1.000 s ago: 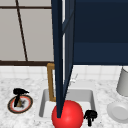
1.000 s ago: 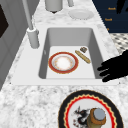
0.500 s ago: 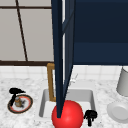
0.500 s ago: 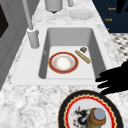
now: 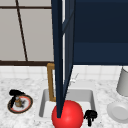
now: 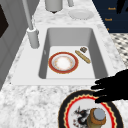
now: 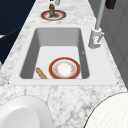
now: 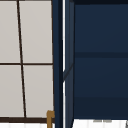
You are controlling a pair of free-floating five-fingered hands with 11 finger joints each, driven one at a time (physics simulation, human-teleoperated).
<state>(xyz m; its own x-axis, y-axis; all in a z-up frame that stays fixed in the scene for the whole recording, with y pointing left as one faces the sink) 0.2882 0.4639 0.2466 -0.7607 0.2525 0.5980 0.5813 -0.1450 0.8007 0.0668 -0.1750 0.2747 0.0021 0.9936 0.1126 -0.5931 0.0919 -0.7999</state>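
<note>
My left hand has slid further over the patterned plate on the counter left of the sink, fingers straight and apart, and I judge it could topple the small jar standing there.

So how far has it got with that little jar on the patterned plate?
Done so far: the left hand has reached the patterned plate on the counter left of the sink, fingers straight, over its rim. In hand: nothing; the jar stands upright on the plate, not gripped. Left: closing on it. The right hand hangs by the sink's front, beside a red ball.
</note>
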